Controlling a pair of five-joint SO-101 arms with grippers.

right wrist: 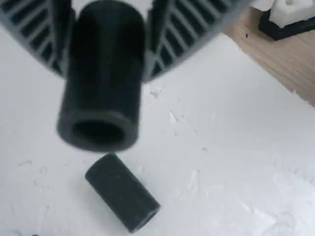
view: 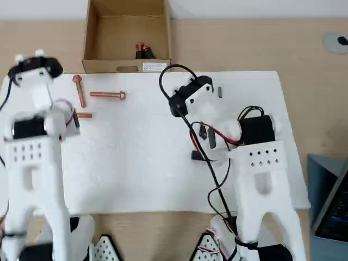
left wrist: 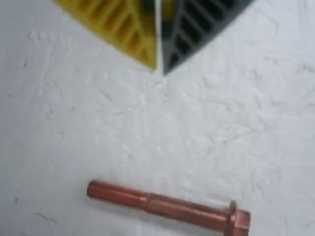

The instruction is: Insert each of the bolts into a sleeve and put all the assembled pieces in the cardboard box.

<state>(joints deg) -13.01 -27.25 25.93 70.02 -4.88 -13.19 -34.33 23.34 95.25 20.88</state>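
While pinching black sleeve [right wrist: 101, 98] by its round wall in right end effector [right wrist: 106, 69], hovers just above white foam mat [view: 136, 174] on table [view: 315, 109], bore open toward wrist camera. Sits near loose sleeve [right wrist: 123, 191] lying on its side; could bump it rolling if lowered. Noted spare sleeve [view: 220, 92] farther up mat. Found left end effector [left wrist: 160, 66] pressed together, gripping nothing, tips near mat, copper bolt [left wrist: 167, 206] flat nearby, not touching. Counted angled bolt [view: 80, 89] and level bolt [view: 107, 95] lying toward cardboard box [view: 89, 38], 2 assembled pieces [view: 144, 51] already inside.

Main risks, as judged:
- Descending on copper bolt without spreading first, shoving it away.
- Grabbing it off-centre and letting heavy head droop.
- Meeting bore at an angle and jamming.
- Pushing too hard and sliding smooth sleeve out of pinch, or twisting it.

Also watch black cable [view: 187, 122] looping by right arm: could snag or drag sleeves.
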